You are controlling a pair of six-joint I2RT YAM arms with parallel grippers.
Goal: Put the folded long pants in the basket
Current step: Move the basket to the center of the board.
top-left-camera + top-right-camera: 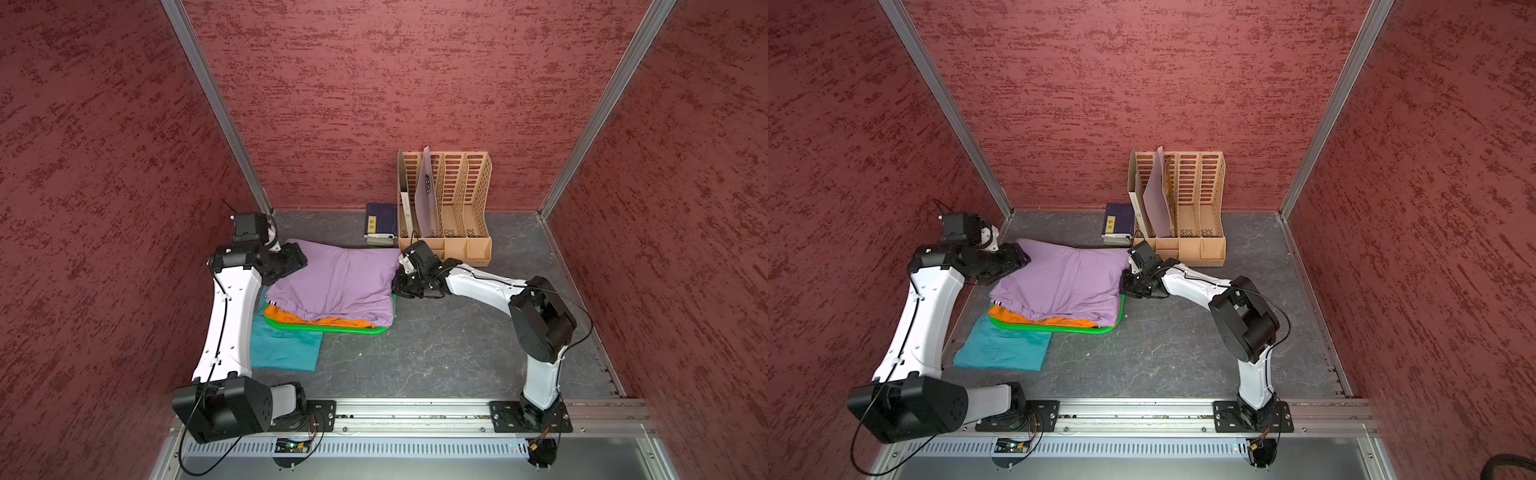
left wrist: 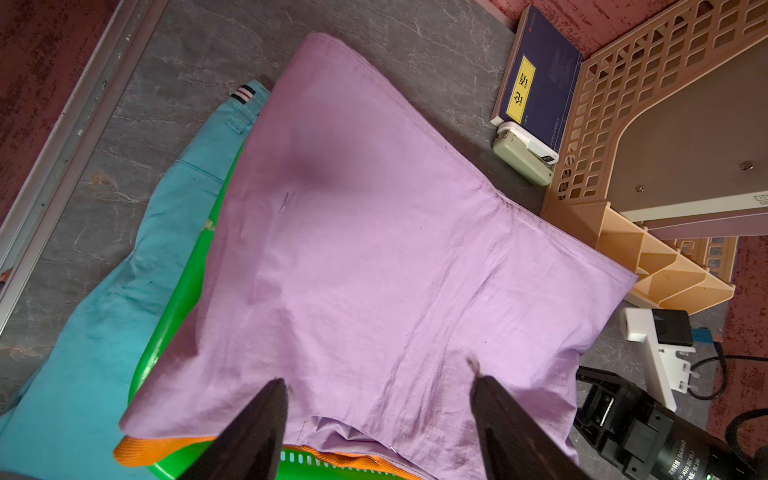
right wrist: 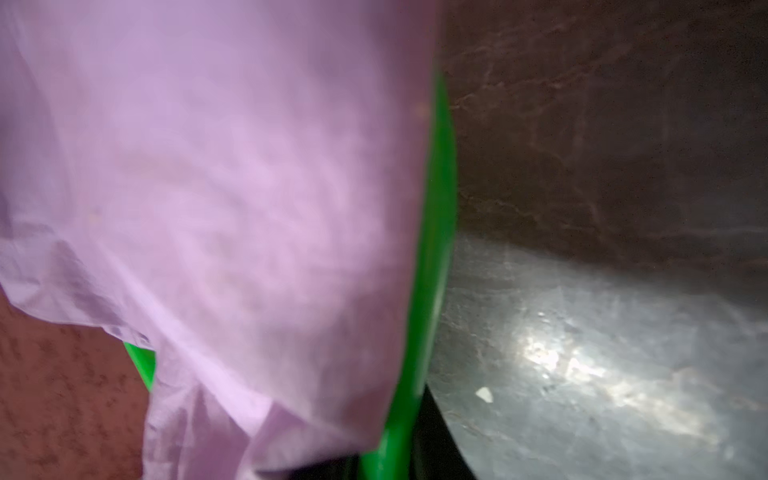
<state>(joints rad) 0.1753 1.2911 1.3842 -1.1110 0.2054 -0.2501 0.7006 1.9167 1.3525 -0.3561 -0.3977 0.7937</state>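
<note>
Left claw (image 2: 378, 380): spread wide, fingers poised over one edge of the lilac pants (image 1: 336, 282). Right claw (image 1: 397, 286): at the opposite edge of that cloth, right by the basket (image 1: 332, 329) rim; nearly closed, view blurred. Lilac pants on top of the orange pants (image 1: 291, 316) in the basket. Teal pants (image 1: 286, 349) partly under the basket, on the table (image 1: 436, 353).

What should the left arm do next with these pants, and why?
Probably lift the left gripper away from the lilac pants and swing it toward the teal pants. Its jaws stand open, holding nothing; lilac already lies over the orange pants in the basket, while teal lies on the table, outside, apparently partly under the basket.
</note>
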